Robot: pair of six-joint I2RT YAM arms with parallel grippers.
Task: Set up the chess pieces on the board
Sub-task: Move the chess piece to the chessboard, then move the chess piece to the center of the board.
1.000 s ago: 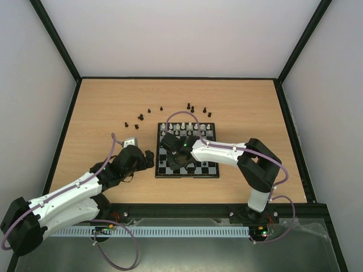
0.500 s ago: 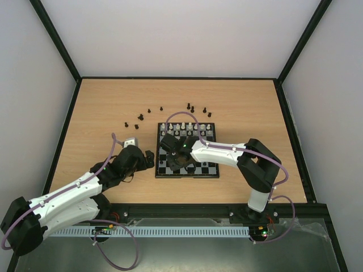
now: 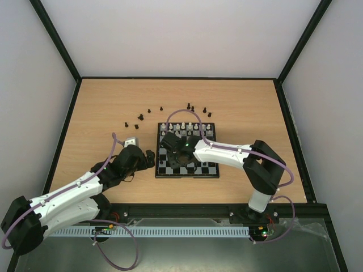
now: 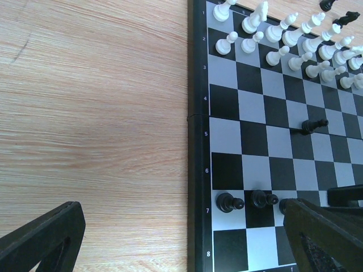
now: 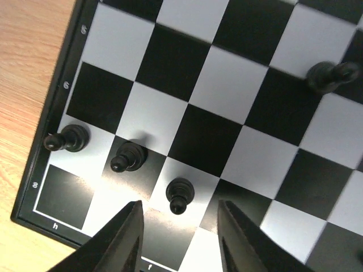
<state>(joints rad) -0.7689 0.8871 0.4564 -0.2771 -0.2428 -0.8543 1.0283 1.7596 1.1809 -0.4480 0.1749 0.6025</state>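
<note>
The board (image 3: 187,176) lies mid-table, with white pieces (image 3: 187,127) on its far rows. Three black pawns stand side by side on its near-left squares (image 4: 232,202). My right gripper (image 3: 178,163) is open just above them. The third pawn (image 5: 180,195) stands just ahead of the gap between its fingers (image 5: 127,238), untouched. Another black piece (image 5: 332,76) stands upright mid-board, and it also shows in the left wrist view (image 4: 313,125). My left gripper (image 3: 148,158) is open and empty beside the board's left border (image 4: 198,141). Several loose black chess pieces (image 3: 140,117) lie on the table beyond the board.
More loose black pieces (image 3: 191,107) sit just past the board's far edge. A black frame rail (image 3: 181,207) runs along the table's near edge, and walls close the other three sides. Bare wood (image 4: 91,113) lies left of the board.
My right arm's elbow has shifted slightly to the right while its gripper stays over the board's near-left squares. The left arm has not moved.
</note>
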